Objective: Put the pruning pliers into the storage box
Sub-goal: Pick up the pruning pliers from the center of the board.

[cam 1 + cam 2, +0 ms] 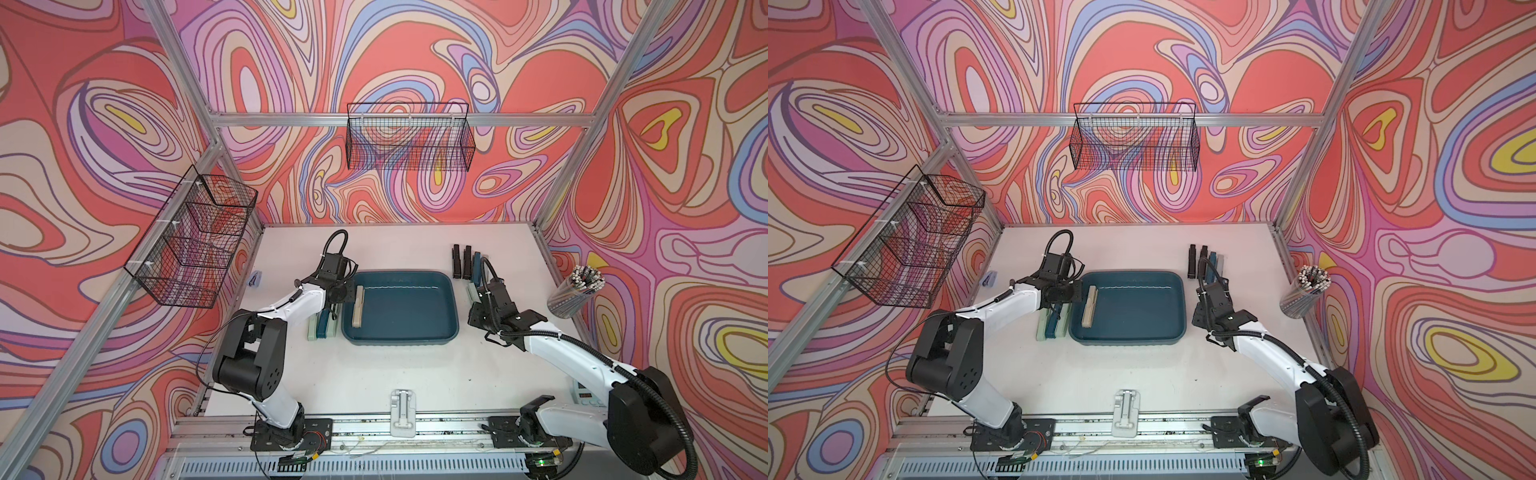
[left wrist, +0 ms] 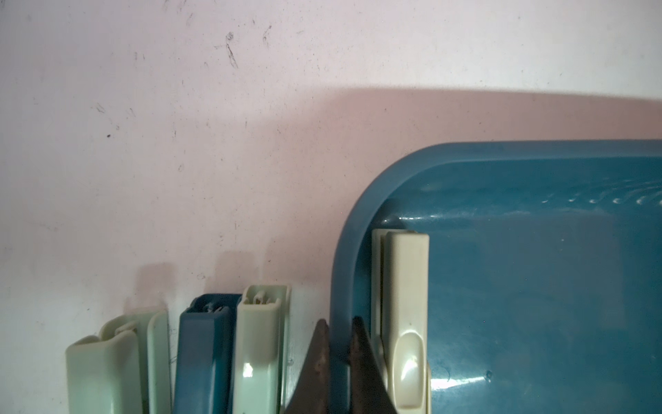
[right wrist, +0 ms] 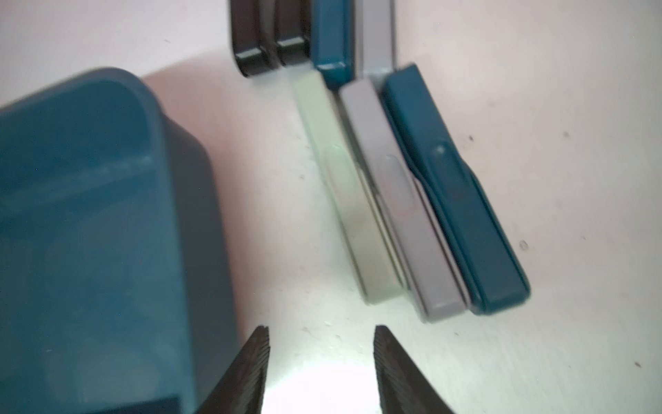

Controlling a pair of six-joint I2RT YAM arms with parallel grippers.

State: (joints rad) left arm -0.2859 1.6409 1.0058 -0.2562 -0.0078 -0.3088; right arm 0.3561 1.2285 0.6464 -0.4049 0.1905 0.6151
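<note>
Lying inside the box [image 1: 399, 338], by its left wall, one cream pliers [image 1: 358, 307] is stored. Three pliers [image 1: 322, 326] are left on the bench [image 1: 374, 382] just outside it, several others [image 1: 467, 262] at far right. The left pincer [image 2: 340, 344] is closed, the right pincer [image 3: 320, 344] half opened; the left one holds the box's left wall.

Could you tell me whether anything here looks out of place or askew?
Nothing spilled or damaged. Beside the box, three pliers near the right gripper seem slightly askew to the row behind them, judging by the right wrist view.
</note>
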